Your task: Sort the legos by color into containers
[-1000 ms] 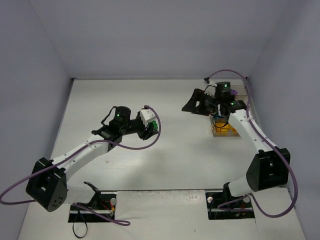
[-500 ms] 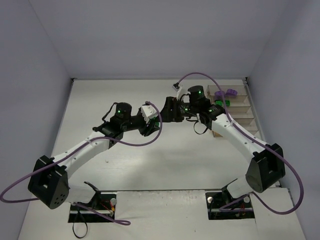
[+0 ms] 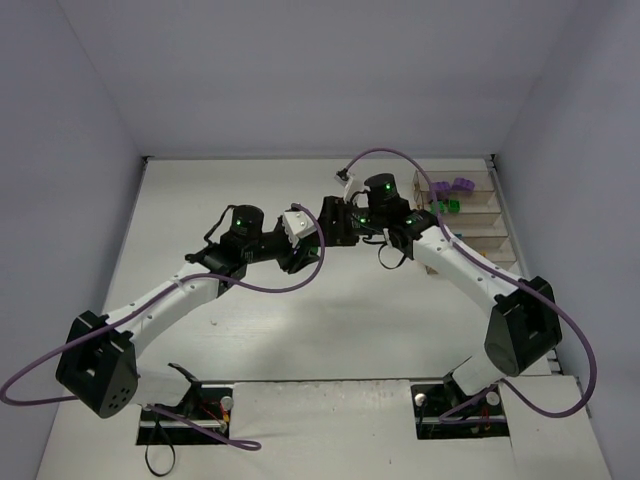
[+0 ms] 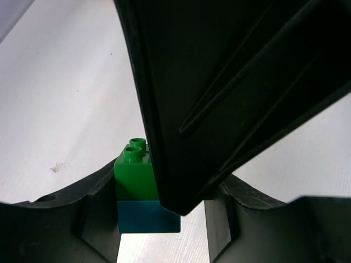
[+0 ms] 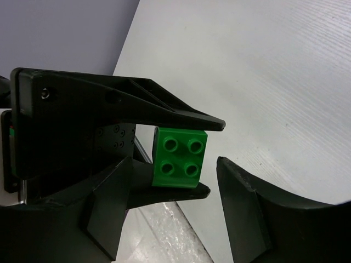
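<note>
My left gripper [image 3: 306, 248] is shut on a small stack held above the table: a green lego [image 4: 134, 174] on top of a teal lego [image 4: 147, 217]. The green lego's studded face also shows in the right wrist view [image 5: 179, 158], between the left gripper's fingers [image 5: 164, 112]. My right gripper [image 3: 328, 222] is open, its fingers [image 5: 247, 216] on either side of that green lego without touching it. One right finger [image 4: 230, 82] fills most of the left wrist view. The containers [image 3: 488, 215] stand at the back right, with purple legos [image 3: 452, 185] and a green lego [image 3: 447, 206] inside.
The two grippers meet over the middle of the white table [image 3: 220, 200]. The right forearm [image 3: 455, 262] crosses the near end of the bin row and hides what is in it. Purple cables loop over both arms. The walls stand close on three sides.
The right arm has swung left from over the bins to the left gripper, and its open fingers now straddle the green brick. The left gripper has hardly moved.
</note>
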{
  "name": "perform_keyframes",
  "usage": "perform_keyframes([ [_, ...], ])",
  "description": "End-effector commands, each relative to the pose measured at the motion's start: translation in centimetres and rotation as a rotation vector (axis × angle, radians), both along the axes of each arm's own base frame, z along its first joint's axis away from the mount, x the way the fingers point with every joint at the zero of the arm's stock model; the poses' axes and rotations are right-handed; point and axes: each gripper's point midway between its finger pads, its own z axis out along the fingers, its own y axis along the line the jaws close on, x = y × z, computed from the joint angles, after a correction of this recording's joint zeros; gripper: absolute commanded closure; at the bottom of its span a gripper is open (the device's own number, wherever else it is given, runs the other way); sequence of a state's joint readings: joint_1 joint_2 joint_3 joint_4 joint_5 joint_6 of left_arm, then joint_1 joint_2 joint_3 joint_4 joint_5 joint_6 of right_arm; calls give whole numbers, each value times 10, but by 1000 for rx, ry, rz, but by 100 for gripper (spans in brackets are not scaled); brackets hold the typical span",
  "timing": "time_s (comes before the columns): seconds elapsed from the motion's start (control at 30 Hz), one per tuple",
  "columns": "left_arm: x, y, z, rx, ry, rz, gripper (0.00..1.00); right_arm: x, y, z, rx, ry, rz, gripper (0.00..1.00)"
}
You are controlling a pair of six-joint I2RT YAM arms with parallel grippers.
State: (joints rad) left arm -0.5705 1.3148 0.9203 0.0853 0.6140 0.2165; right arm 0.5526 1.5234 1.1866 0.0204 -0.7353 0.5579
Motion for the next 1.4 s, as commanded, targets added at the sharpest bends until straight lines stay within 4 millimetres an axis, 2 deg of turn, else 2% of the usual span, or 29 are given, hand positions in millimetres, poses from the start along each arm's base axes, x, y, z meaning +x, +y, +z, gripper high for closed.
perform_keyframes([
  [0.0, 3, -10, 47, -75, -120, -42, 85, 8, 14, 30, 65, -95, 17, 41],
  [0.1, 2, -11, 47, -77, -118, -45, 85, 6, 13, 27, 62, -90, 20, 46],
  [0.13, 2, -11, 49, -79, -123, -45, 85, 6, 13, 27, 62, -92, 21, 52],
  [0.2, 2, -11, 47, -75, -117, -45, 85, 6, 12, 28, 59, -100, 14, 64],
  [0.23, 2, -11, 47, -76, -118, -45, 85, 6, 11, 30, 59, -110, 12, 80],
  [0.27, 3, -10, 45, -71, -116, -43, 83, 6, 11, 33, 61, -119, 10, 88],
  [0.3, 3, -9, 44, -67, -115, -37, 79, 7, 10, 33, 58, -125, 4, 94],
  [0.33, 4, -9, 43, -66, -112, -29, 68, 8, 9, 34, 58, -133, 5, 100],
  [0.37, 4, -8, 40, -62, -105, -24, 61, 8, 8, 35, 56, -132, 4, 100],
  [0.4, 5, -6, 38, -59, -106, -14, 49, 11, 4, 35, 55, -135, -4, 100],
  [0.5, 4, 1, 37, -44, -118, 10, 39, 13, -2, 37, 58, -136, -9, 100],
  [0.63, 4, 11, 32, -3, -150, 23, 38, 21, -16, 38, 68, -130, -22, 100],
  [0.8, 5, 18, 32, 8, -163, 40, 38, 20, -19, 40, 80, -132, -5, 100],
  [1.37, 18, -2, 50, -95, -162, 22, 38, 4, -18, 45, 113, -123, 55, 100],
])
